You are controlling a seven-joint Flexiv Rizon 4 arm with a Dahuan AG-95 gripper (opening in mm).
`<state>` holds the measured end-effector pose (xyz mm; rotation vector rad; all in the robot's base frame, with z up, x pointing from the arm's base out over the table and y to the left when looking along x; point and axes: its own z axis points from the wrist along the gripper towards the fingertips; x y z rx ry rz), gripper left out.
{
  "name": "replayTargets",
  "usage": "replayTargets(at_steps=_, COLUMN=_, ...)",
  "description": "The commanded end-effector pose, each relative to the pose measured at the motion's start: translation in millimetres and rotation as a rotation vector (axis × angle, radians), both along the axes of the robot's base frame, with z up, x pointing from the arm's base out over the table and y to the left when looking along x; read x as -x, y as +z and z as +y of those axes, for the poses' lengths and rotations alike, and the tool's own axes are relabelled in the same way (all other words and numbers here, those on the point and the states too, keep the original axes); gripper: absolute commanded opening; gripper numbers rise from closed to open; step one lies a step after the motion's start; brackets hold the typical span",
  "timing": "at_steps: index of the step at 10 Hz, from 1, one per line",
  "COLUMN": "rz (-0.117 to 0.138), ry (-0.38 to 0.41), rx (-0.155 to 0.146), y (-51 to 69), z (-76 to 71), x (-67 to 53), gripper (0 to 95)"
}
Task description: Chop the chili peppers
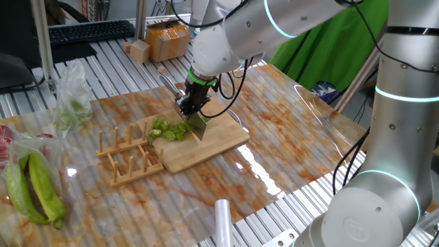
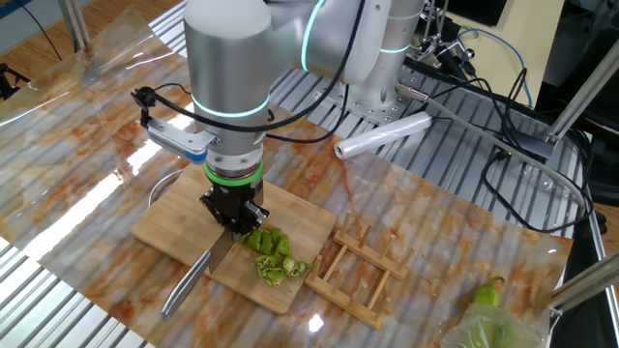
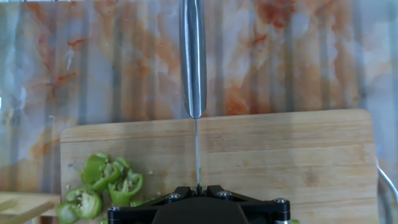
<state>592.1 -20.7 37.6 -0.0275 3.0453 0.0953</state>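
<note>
Small bright-green chili slices (image 1: pixel 169 130) lie in a loose pile on the bamboo cutting board (image 1: pixel 219 140). They also show in the other fixed view (image 2: pixel 271 256) and at the lower left of the hand view (image 3: pixel 102 185). I see no whole chili on the board. My gripper (image 1: pixel 190 104) is shut on a knife (image 1: pixel 199 123), whose blade stands on the board just beside the slices. In the hand view the knife's steel handle (image 3: pixel 193 56) points away from my gripper (image 3: pixel 198 186) and past the board's edge. The handle also shows in the other fixed view (image 2: pixel 189 283).
A wooden rack (image 1: pixel 130 158) lies against the board's left end. Bagged big yellow-green peppers (image 1: pixel 34 185) and another plastic bag (image 1: pixel 72 103) sit at the left. A plastic-wrap roll (image 1: pixel 223 219) lies at the front edge. Cardboard boxes (image 1: pixel 164 38) stand at the back.
</note>
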Motion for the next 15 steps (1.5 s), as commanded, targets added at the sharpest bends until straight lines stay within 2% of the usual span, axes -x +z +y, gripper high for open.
replayTargets(at_steps=1, rz=-0.01, ry=-0.001, rx=0.005, y=1.3, z=-0.2, x=1.6, gripper=0.0)
replayTargets(at_steps=2, rz=-0.009, ry=-0.002, rx=0.004, y=3.3, z=-0.5, x=3.2, gripper=0.0)
replayTargets(at_steps=4, rz=-0.038, ry=-0.012, rx=-0.002, y=-0.9, z=1.7, x=11.3, gripper=0.0)
replayTargets(at_steps=5, rz=-0.042, ry=-0.013, rx=-0.003, y=-2.7, z=2.1, x=11.3, gripper=0.0)
replayTargets(at_steps=9, rz=-0.054, ry=-0.01, rx=-0.002, y=6.0, z=3.2, x=-4.0, gripper=0.0)
replayTargets(at_steps=12, rz=-0.067, ry=-0.03, rx=-0.009, y=-0.8, z=6.8, x=9.7, gripper=0.0)
replayTargets(at_steps=15, rz=-0.078, ry=-0.04, rx=-0.015, y=-5.2, z=7.8, x=9.7, gripper=0.0)
